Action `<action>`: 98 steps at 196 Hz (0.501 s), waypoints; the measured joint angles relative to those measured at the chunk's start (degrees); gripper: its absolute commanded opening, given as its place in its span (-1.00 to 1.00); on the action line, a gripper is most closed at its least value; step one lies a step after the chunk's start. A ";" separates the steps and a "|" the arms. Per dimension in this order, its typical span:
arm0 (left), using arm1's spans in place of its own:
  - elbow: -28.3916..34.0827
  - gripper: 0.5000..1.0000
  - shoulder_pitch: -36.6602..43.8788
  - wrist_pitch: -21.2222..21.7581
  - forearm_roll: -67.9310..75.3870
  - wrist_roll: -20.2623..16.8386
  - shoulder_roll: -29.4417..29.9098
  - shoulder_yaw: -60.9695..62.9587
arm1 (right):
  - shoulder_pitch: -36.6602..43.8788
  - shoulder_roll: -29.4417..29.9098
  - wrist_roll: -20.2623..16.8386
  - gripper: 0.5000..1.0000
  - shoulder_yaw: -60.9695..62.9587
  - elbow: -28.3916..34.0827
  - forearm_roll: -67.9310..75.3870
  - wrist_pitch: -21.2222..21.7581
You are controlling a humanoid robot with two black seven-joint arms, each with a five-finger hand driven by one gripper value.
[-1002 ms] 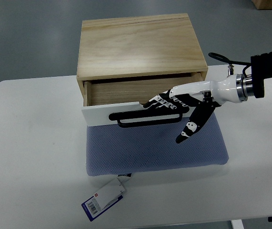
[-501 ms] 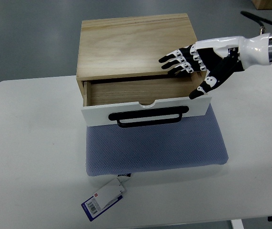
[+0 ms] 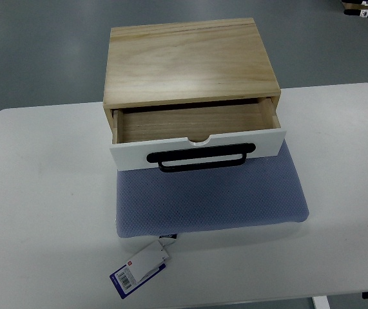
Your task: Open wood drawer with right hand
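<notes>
The wooden drawer box (image 3: 190, 58) stands at the back of the white table (image 3: 42, 193). Its drawer (image 3: 193, 122) is pulled partway out and looks empty inside. The drawer has a white front (image 3: 200, 149) with a black bar handle (image 3: 201, 159). The front overhangs a blue-grey mat (image 3: 209, 199). Only a black and white sliver of my right hand (image 3: 366, 8) shows, at the top right corner, far from the drawer. Nothing touches the handle. My left hand is out of the picture.
A white and blue tag (image 3: 140, 267) lies on the table at the mat's front left corner. The table edge runs along the bottom, with grey floor (image 3: 29, 51) behind the table.
My right hand let go of the drawer front, rose over the box's right side and then withdrew to the top right corner. The drawer stayed pulled out.
</notes>
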 measured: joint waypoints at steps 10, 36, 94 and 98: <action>0.00 1.00 0.00 -0.01 0.00 0.00 0.00 0.00 | -0.25 1.62 0.01 0.80 -0.24 -3.33 1.78 0.00; 0.00 1.00 0.02 -0.01 0.00 0.00 0.00 0.00 | -2.09 6.69 0.04 0.79 -0.44 -10.18 5.32 0.00; 0.00 1.00 -0.01 -0.01 0.00 0.00 0.00 0.00 | -5.39 17.69 9.27 0.80 -0.78 -12.69 8.04 -9.13; 0.00 1.00 -0.01 -0.01 0.00 0.00 0.00 0.00 | -5.53 18.28 10.07 0.79 -0.80 -12.69 8.02 -10.76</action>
